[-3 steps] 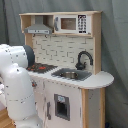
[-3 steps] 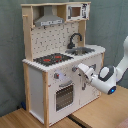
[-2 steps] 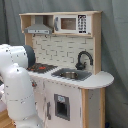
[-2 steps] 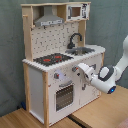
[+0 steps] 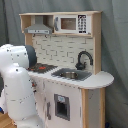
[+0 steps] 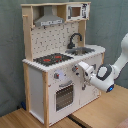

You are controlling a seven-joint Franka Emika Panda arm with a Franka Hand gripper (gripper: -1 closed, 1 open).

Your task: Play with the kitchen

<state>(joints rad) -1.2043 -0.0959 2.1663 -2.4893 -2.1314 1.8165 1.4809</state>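
- Fingers [image 6: 78, 70] pressed up against the front panel of the kitchen [image 6: 47, 75] in the second exterior view, at the row of knobs [image 6: 58, 76]; cannot tell how far apart, but nothing is gripped.
- Carried on a white arm [image 6: 112, 70] reaching in from the second exterior view's right; in the first exterior view, hidden behind the arm's bulky white body.
- Directly behind and around the fingers: tall toy unit of light wood and white panels.
- Just above the fingers: black stovetop [image 6: 52, 59] with red rings, set into the top surface.
- Further back and above: sink [image 5: 70, 74] with curved black faucet [image 5: 83, 57].
- Just below the fingers: windowed oven door [image 6: 64, 95] with a bar handle.
- High above: grey hood [image 5: 38, 29] and small microwave [image 5: 72, 23] on the upper shelf, over a white brick-pattern back wall.
- Beneath it all: wooden worktop [image 6: 100, 114] carrying the kitchen.
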